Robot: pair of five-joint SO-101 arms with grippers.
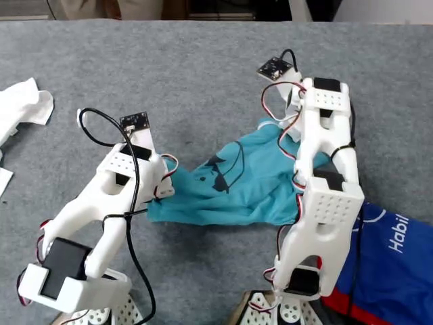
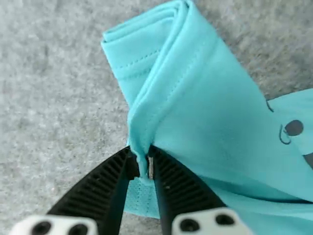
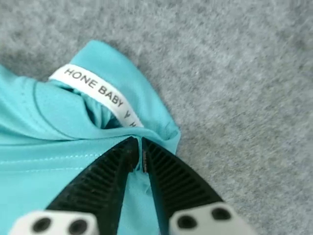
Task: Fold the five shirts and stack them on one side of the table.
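Count: 2 arms, 2 grippers, 1 teal shirt (image 1: pixel 230 193), 1 blue shirt (image 1: pixel 396 267), 1 white cloth (image 1: pixel 24 108), all on a grey tabletop (image 1: pixel 203 74); the teal shirt lies bunched mid-tabletop btwn the two arms, w/ a dark print (image 1: pixel 223 175) facing up near its middle.

Left gripper (image 2: pixel 143 165): closed on the teal shirt; black ribbed fingers (image 2: pixel 110 181) pinch a raised fold near the hem, a thin sliver of fabric btwn the tips; beyond the pinch the fabric rolls into stacked layers w/ visible stitching; in the high view this grip sits at the teal shirt's edge on the side away from the blue shirt.

Right gripper (image 3: pixel 138 151): closed on the teal shirt too, tips clamped on the neck edge just beside the white neck label (image 3: pixel 95 90); in the high view that is the teal shirt's corner farthest from the arm bases, and the arm's white body covers the pinch itself.

Hidden / cut off: the blue shirt, w/ white lettering and a red edge, lies near the teal shirt on the right arm's side; partly under that arm and cut by the frame edge, so its shape and whether it touches the teal shirt can't be told; the white cloth lies well apart from the teal shirt, past the left arm, cut by the frame edge; can't tell if it's 1 shirt or more; a small white scrap (image 1: pixel 3 181) at the same frame edge, too little showing to identify.
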